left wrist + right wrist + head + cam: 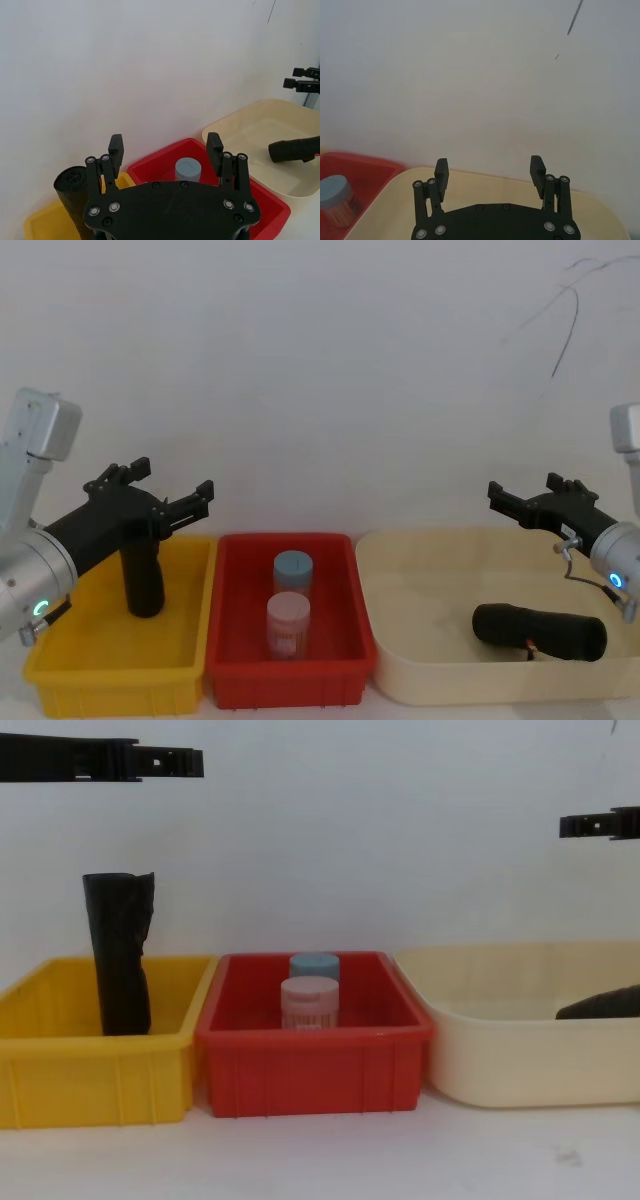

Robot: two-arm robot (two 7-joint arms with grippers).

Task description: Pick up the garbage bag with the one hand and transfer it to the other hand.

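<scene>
Reaching for the garbage bag (540, 632), which lies on its side on the floor of the cream tub (400, 545) at the robot's right, well apart from the taller black roll (143, 580) standing upright in the yellow bin (110, 685). Right end effector (525, 492) hovers above the tub's rear rim, jaws spread and empty; left end effector (170, 480) hovers above the yellow bin, likewise released. As the nearer arm, the right one should descend inside the rim, set its jaws across the roll's short axis and close toward one end rather than the middle, leaving a free length for the left to take; the soft plastic is likely to yield, so a firm squeeze seems wise. Red bin (290, 680), holding a pink-lidded jar (288, 620) and a blue-lidded jar (293, 568), sits between the two and should be cleared in any handover. Label band is mostly hidden: a red fleck at the roll's underside in the head view. In the chest view the tub's front wall masks all but the bag's upper surface; in the left wrist view one end is cut by the picture's edge
</scene>
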